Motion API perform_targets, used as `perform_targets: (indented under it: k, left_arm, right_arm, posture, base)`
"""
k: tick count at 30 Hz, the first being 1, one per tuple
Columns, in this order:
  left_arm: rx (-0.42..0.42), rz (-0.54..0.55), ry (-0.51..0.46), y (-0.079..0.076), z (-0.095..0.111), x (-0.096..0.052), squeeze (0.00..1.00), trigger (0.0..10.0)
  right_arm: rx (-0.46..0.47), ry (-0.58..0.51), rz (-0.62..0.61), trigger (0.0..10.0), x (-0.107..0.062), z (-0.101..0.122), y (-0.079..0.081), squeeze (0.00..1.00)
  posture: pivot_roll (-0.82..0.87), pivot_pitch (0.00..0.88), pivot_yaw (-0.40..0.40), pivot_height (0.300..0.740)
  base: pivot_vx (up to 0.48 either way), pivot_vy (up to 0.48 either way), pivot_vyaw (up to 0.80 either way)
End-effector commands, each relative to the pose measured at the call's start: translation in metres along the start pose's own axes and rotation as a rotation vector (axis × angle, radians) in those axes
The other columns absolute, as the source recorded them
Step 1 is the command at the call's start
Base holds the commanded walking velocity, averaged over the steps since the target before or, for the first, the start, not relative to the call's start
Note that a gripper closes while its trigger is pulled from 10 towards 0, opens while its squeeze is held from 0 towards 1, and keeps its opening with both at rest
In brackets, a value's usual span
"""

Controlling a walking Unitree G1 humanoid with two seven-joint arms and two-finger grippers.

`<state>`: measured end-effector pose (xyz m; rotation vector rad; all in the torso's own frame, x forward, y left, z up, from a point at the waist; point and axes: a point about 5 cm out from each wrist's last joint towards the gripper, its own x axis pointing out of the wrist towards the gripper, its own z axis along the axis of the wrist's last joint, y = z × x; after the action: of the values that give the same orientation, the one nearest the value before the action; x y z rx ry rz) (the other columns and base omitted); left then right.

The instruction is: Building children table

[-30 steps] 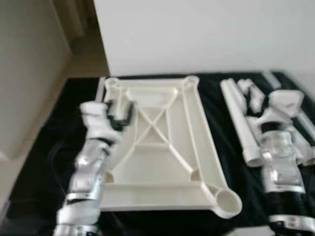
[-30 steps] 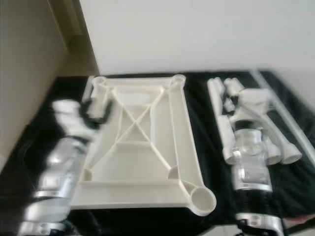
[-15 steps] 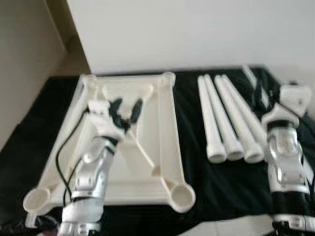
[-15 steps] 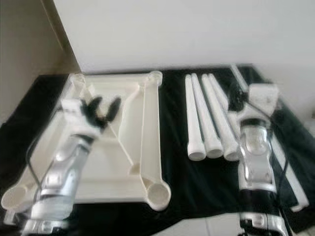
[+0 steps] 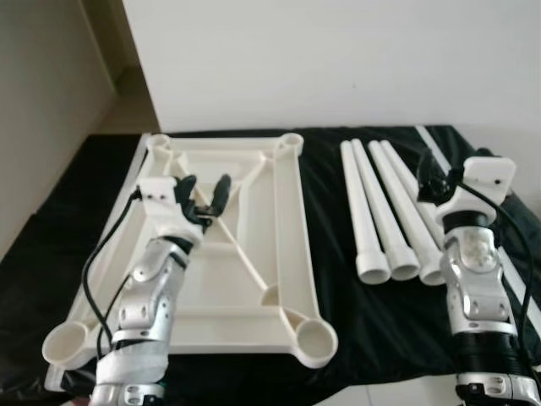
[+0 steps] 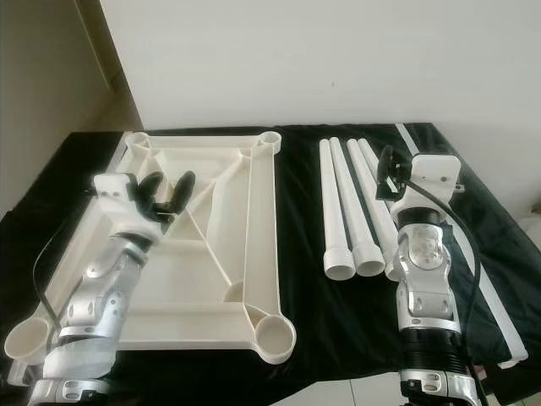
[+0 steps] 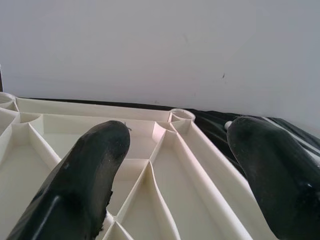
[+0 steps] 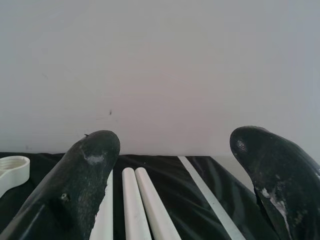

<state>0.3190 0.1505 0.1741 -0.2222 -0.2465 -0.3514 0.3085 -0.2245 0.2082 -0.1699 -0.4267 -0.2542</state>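
A cream plastic tabletop point(image 5: 254, 220) lies upside down on a black cloth, ribs up, with a round leg socket point(image 5: 314, 340) at each corner. Beside it on the right lie several white table legs point(image 5: 372, 211), side by side. My left gripper point(image 5: 201, 196) hovers open over the tabletop's left ribs, nothing between its fingers point(image 7: 90, 175). My right gripper point(image 5: 439, 179) is held open above the far ends of the legs, empty too; its fingers point(image 8: 80, 175) point toward the white wall.
The black cloth point(image 5: 51, 228) covers the whole work surface. A thin white strip point(image 6: 473, 262) lies along its right side. A white wall point(image 5: 338, 59) stands directly behind. A beige floor corner point(image 5: 51, 76) shows at the far left.
The camera has swung and steadied, so the whole scene shifted. Both arms extended forward over the parts, with their fingers now spread.
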Motion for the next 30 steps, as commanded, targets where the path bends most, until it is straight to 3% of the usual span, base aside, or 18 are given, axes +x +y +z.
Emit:
perform_targets:
  k: [1,11,22,30]
  left_arm:
    - [0.002,-0.012,0.022,-0.0004,-0.0026,0.0002,0.00,10.0]
    - [-0.012,-0.023,0.040,-0.0022,-0.0051,-0.0007,0.00,10.0]
    - [-0.008,-0.049,0.040,-0.0051,-0.0052,0.0023,0.00,10.0]
    - [0.038,-0.071,0.044,-0.0096,-0.0048,0.0041,0.00,10.0]
  right_arm:
    - [-0.008,0.010,0.007,10.0,-0.0033,-0.0035,0.0008,0.00]
    - [-0.004,0.021,0.017,10.0,-0.0045,-0.0064,0.0041,0.00]
    - [-0.004,0.028,0.021,10.0,-0.0058,-0.0090,0.0060,0.00]
    - [-0.008,0.034,0.017,10.0,-0.0071,-0.0111,0.0052,0.00]
  posture:
    - [0.00,0.000,0.017,0.740]
    - [0.01,0.000,0.018,0.740]
    - [0.00,0.000,0.025,0.740]
    - [0.00,0.000,0.026,0.740]
  base:
    - [0.000,0.000,0.00]
    - [0.000,0.271,0.00]
    - [0.000,0.448,0.00]
    - [0.000,0.000,0.00]
